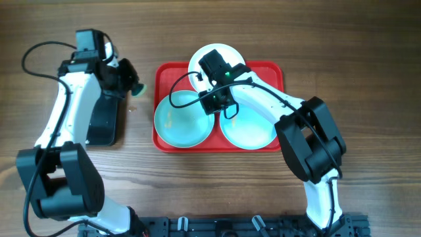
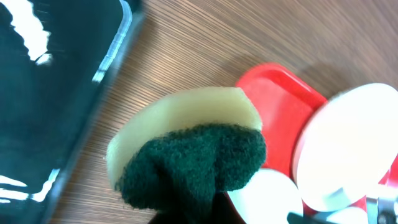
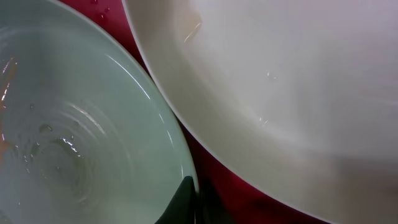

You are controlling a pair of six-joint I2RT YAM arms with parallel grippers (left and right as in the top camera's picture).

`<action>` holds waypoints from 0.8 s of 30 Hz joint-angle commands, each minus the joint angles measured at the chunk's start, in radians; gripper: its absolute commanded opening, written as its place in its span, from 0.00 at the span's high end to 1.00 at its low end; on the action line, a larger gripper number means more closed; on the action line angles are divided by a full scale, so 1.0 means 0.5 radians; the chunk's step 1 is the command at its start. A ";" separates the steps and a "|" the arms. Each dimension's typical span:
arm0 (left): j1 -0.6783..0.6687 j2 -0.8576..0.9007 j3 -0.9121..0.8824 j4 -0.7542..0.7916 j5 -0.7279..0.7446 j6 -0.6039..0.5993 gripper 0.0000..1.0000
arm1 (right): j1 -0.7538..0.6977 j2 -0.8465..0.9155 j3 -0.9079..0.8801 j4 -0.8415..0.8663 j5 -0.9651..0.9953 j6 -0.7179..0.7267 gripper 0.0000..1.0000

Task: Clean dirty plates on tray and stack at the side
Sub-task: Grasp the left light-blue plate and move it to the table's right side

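Observation:
The red tray [image 1: 270,71] holds three plates: a white plate [image 1: 209,54] at the back, a turquoise plate [image 1: 179,122] at front left and another turquoise plate [image 1: 250,131] at front right. My right gripper [image 1: 215,104] is shut on the right rim of the left turquoise plate [image 3: 74,143]. One finger [image 3: 185,199] lies inside the rim, with the white plate [image 3: 280,81] close beside it. My left gripper [image 1: 129,80] is just left of the tray, above the table. It is shut on a yellow sponge with a green scouring side [image 2: 193,155].
A glossy black tray [image 1: 105,122] lies on the wooden table under the left arm and also shows in the left wrist view [image 2: 43,87]. The red tray's corner [image 2: 273,93] and the white plate [image 2: 348,143] show to the right of the sponge.

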 commanded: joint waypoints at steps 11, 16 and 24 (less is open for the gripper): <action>-0.713 0.012 -0.777 0.787 0.080 -0.053 0.92 | 0.002 0.078 0.014 0.035 0.251 0.150 0.96; -0.719 0.076 -0.845 1.000 -0.176 -0.051 0.92 | 0.002 0.078 0.014 0.013 0.251 0.150 0.96; -0.713 0.106 -0.838 0.715 -0.754 0.196 0.92 | 0.002 0.078 0.014 -0.010 0.252 0.046 0.96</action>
